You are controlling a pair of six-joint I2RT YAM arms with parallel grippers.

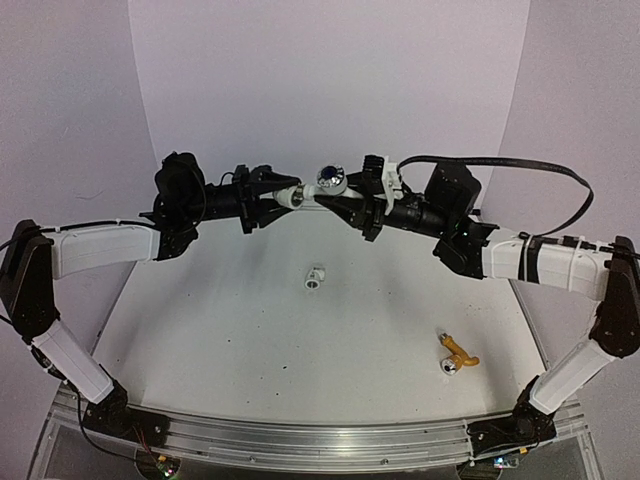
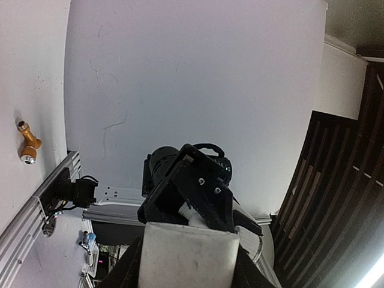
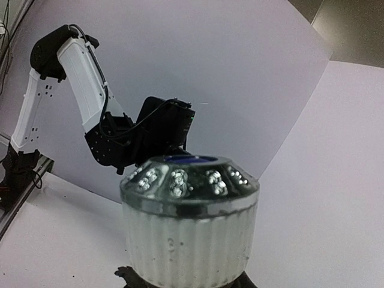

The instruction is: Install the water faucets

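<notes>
- White table (image 1: 250,340) bears the yellow-gold faucet (image 1: 458,355) near right.
- Left gripper (image 1: 280,196) grips a white fitting (image 1: 290,197), right gripper (image 1: 338,198) grips the white faucet (image 1: 328,180), meeting above far centre.
- Joined off-axis, the two could jam or slip.

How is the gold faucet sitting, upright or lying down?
Lying down: the gold faucet rests on its side, flat on the table.

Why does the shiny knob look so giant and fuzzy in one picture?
Right wrist view: the white faucet is very close to the lens, so it looms large and soft, and its silvery cap is speckled with glare. Left wrist view: the near white fitting blurs the same way. Top view: even light, only faint shadows.
</notes>
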